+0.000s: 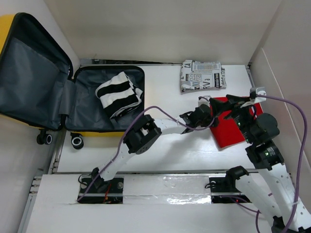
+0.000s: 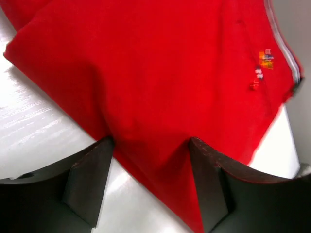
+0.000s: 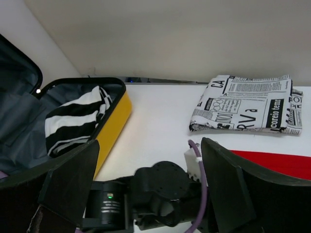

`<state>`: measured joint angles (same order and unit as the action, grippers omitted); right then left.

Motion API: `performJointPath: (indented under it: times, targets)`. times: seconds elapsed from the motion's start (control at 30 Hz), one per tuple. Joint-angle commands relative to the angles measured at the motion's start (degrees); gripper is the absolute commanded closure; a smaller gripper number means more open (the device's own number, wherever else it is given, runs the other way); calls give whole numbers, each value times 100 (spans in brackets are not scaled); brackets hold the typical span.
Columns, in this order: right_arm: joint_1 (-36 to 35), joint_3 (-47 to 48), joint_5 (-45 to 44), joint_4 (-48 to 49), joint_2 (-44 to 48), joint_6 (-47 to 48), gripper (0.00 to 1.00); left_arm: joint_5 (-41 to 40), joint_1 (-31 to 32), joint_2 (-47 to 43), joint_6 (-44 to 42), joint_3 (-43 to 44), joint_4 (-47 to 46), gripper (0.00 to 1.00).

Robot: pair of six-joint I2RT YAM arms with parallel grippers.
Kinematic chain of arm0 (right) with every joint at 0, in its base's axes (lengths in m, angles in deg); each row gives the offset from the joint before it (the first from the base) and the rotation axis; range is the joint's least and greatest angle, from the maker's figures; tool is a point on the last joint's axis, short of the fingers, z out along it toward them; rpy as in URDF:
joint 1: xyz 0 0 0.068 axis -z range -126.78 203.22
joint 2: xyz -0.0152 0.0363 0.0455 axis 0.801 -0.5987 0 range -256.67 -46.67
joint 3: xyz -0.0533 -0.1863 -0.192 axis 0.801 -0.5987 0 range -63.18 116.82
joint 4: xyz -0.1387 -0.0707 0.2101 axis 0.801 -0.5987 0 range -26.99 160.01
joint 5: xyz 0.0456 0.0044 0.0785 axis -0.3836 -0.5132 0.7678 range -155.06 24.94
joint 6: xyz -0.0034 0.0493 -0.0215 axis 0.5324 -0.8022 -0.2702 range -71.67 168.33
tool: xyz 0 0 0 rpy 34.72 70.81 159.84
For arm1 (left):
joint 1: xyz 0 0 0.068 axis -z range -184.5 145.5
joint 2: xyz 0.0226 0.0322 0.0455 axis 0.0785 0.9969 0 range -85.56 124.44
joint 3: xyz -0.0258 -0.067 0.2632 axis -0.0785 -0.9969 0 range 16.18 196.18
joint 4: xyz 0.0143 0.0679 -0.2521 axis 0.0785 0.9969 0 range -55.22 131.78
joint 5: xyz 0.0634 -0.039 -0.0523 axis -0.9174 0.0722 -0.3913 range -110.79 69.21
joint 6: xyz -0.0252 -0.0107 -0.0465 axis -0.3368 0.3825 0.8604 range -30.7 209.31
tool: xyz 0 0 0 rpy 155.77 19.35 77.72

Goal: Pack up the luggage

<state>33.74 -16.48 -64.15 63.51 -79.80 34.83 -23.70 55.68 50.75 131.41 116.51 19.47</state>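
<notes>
While the left tool (image 2: 150, 145) stands with its dark fingers apart, straddling the left edge of the folded red cloth (image 2: 160, 73) and gripping nothing, the right tool (image 3: 149, 145) hangs just beside it, likewise spread and empty. The small bright-yellow hard-shell luggage (image 1: 34, 82) lies open at the far left of the white worktop (image 1: 165, 150), a black-and-white striped garment (image 1: 118, 93) inside. Pinching only one layer could let the fold spill open on the carry left, and the crowded arms could collide.
</notes>
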Motion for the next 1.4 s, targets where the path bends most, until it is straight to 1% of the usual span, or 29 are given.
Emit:
performJointPath:
  times: [0.0, 0.03, 0.07, 0.1, 0.17, 0.2, 0.23, 0.3, 0.33, 0.37, 0.5, 0.53, 0.57, 0.6, 0.63, 0.67, 0.77, 0.83, 0.87, 0.93, 1.03, 1.07, 1.23, 1.33, 1.37]
  targets:
    - [33, 86, 173, 193, 78, 31, 9, -226, 37, 317, 122, 425, 415, 41]
    - [33, 59, 164, 254, 139, 31, 9, -262, 37, 413, 148, 530, 415, 46]
    - [33, 41, 182, 263, 157, 31, 9, -271, 37, 449, 166, 557, 337, 67]
    - [33, 33, 217, 290, 175, 40, 9, -201, 37, 501, 192, 583, 292, 82]
    - [33, 24, 269, 272, 166, 49, 9, -209, 37, 441, 201, 496, 187, 100]
    - [33, 15, 287, 255, 166, 66, 9, -287, 37, 353, 184, 357, 99, 100]
    - [33, -3, 331, 229, 140, 110, 10, -358, -15, 22, 123, -158, -49, 100]
    - [33, -64, 349, 228, 131, 145, 10, -551, -94, -384, 96, -784, -498, 100]
    - [33, -108, 357, 228, 131, 137, 10, -595, -94, -821, 61, -1109, -638, 100]
    - [33, -195, 366, 281, 113, 119, 10, -657, -164, -1025, 43, -1782, -892, 100]
    - [33, -319, 743, 448, -35, 40, 10, -1007, -226, -2062, 78, -3437, -1149, 100]
    - [33, -328, 814, 448, -88, 23, 10, -1113, -226, -2204, 148, -3442, -1167, 98]
    - [-20, -345, 893, 553, -132, 5, 9, -1141, -287, -2310, 236, -3824, -1263, 73]
    - [-20, -380, 946, 588, -237, -21, 9, -1089, -288, -2406, 237, -3968, -1264, 60]
    - [-20, -398, 1033, 589, -299, -39, 9, -1123, -340, -2521, 263, -4030, -1177, 53]
    - [-20, -398, 1078, 763, -352, -48, 9, -1158, -341, -2556, 306, -4109, -1011, 43]
    - [-73, -363, 1096, 800, -554, -13, 9, -1211, -280, -2732, 368, -4294, -842, 39]
    - [-213, -328, 1017, 800, -599, 14, 9, -1447, -183, -2829, 587, -4364, -667, 35]
    - [-214, -345, 982, 843, -590, 14, 9, -1657, -130, -2821, 736, -4347, -483, 29]
    - [-336, -389, 903, 896, -590, -12, 10, -1546, -68, -2655, 895, -4233, -455, 28]
    - [-442, -398, 815, 975, -572, -22, 10, -1150, -68, -2216, 975, -3768, -438, 29]
    - [-442, -372, 797, 923, -581, -13, 10, -1106, -7, -2101, 992, -3471, -359, 28]
    - [-495, -380, 613, 791, -441, 67, 10, -913, 64, -1355, 1150, -2845, -332, 29]
    - [-495, -390, 612, 791, -353, 66, 11, -798, 125, -933, 1396, -2414, -350, 34]
    - [-495, -372, 639, 730, -335, 66, 11, -772, 177, -853, 1466, -2283, -385, 41]
